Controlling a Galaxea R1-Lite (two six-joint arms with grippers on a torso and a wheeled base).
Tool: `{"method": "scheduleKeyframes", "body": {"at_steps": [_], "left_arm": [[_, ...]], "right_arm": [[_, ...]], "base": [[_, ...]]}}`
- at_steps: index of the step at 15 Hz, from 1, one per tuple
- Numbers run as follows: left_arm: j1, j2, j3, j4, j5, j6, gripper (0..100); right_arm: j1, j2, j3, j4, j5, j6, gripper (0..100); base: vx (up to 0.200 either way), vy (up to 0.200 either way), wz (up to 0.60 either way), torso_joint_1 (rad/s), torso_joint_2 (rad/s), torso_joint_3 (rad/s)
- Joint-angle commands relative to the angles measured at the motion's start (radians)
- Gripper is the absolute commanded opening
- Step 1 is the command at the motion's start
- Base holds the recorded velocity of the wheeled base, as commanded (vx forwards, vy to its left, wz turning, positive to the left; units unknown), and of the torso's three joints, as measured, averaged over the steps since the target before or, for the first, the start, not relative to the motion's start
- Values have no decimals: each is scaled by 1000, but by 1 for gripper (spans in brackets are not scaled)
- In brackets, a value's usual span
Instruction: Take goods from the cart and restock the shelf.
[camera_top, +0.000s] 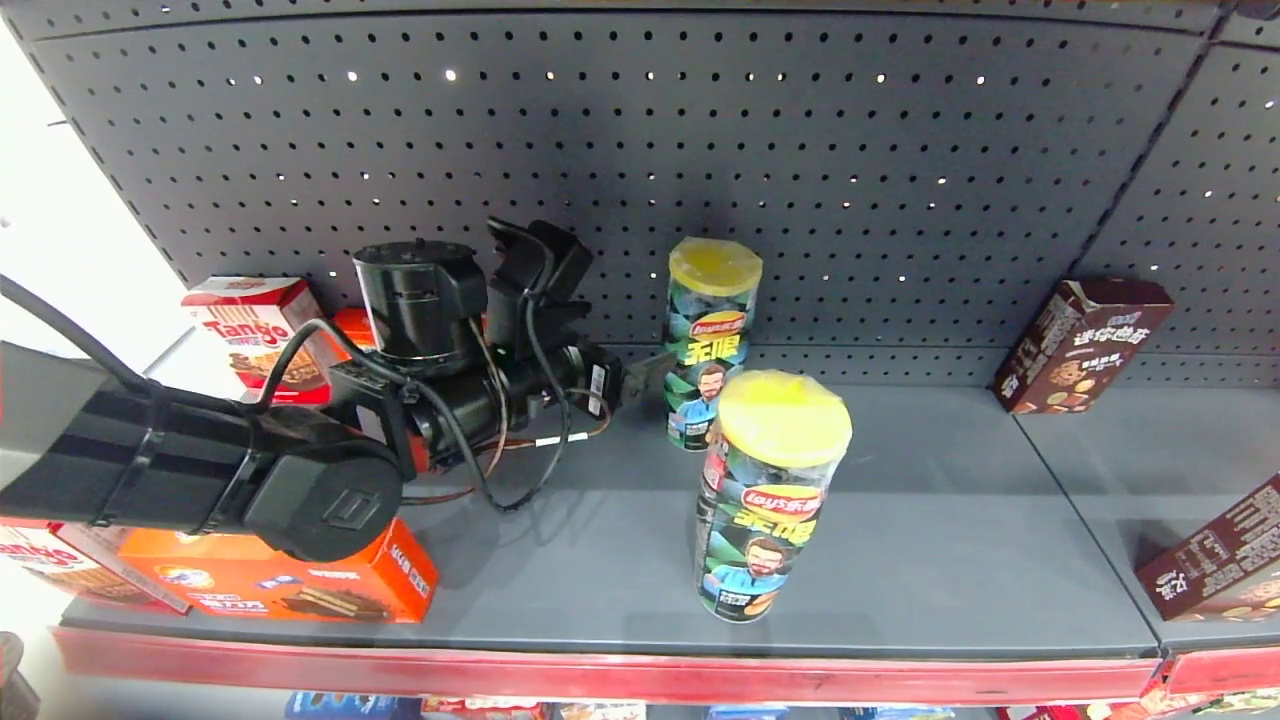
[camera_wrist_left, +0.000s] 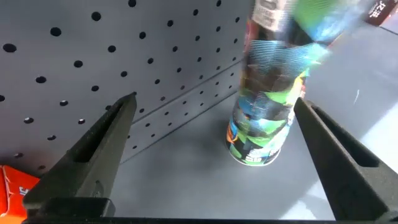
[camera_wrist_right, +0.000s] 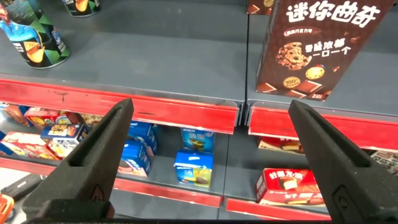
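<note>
Nearby, orange box, brown box, front can

On the shelf, the rear can stands at 11 o'clock of the front can. Wafer box lies at 9 o'clock, cookie box at 2 o'clock.

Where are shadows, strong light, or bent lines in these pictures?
Head view: light shines through the pegboard holes, the far left is washed out white, the shelf shows a bowed red edge, and the left arm shades the shelf beneath it. Right wrist view: even light, no strong glare.
</note>
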Motion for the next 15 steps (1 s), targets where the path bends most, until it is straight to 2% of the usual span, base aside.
{"method": "scheduleKeyframes", "body": {"at_steps": [1, 7, 10, 13, 14, 15], "left_arm": [[-3, 37, -21, 0, 19, 0, 100], [-6, 99, -76, 0, 53, 0, 100], [-11, 71, -42, -2, 65, 0, 100], [5, -33, 48, 3, 83, 2, 100], [25, -44, 59, 3, 103, 12, 100], [55, -50, 67, 8, 108, 55, 100]], "right_arm": [[0, 1, 1, 0, 0, 2, 100], [0, 1, -1, 0, -2, 2, 100], [0, 1, -1, 0, -2, 2, 100], [0, 1, -1, 2, -2, 2, 100], [0, 1, -1, 0, 0, 3, 100], [0, 1, -1, 0, 0, 3, 100]], "base": [[0, 0, 0, 0, 0, 0], [0, 0, 0, 0, 0, 0], [0, 0, 0, 0, 0, 0], [0, 0, 0, 0, 0, 0], [0, 0, 0, 0, 0, 0], [0, 0, 0, 0, 0, 0]]}}
